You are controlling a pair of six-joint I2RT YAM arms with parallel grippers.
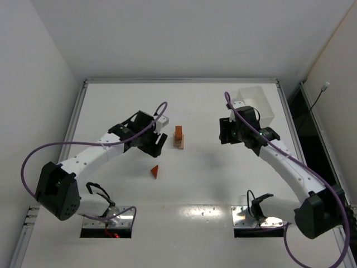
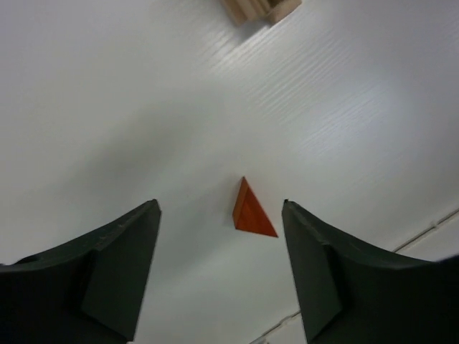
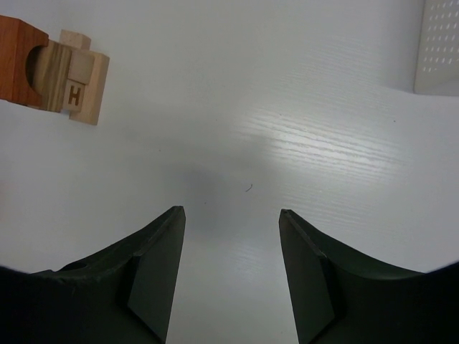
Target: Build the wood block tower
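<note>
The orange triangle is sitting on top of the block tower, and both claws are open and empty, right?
Not on top. The orange triangle lies on the table, apart from the block tower, as the top external view shows. Both claws, the left gripper and the right gripper, are open and empty.

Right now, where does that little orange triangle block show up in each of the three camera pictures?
Top external: the orange wedge lies left of centre, below and left of the tower.
Left wrist: the orange wedge sits just below centre; the tower peeks in at the top edge.
Right wrist: not in it; only the tower shows, upper left.
Shared landmark: the tower, seen in all three.
</note>
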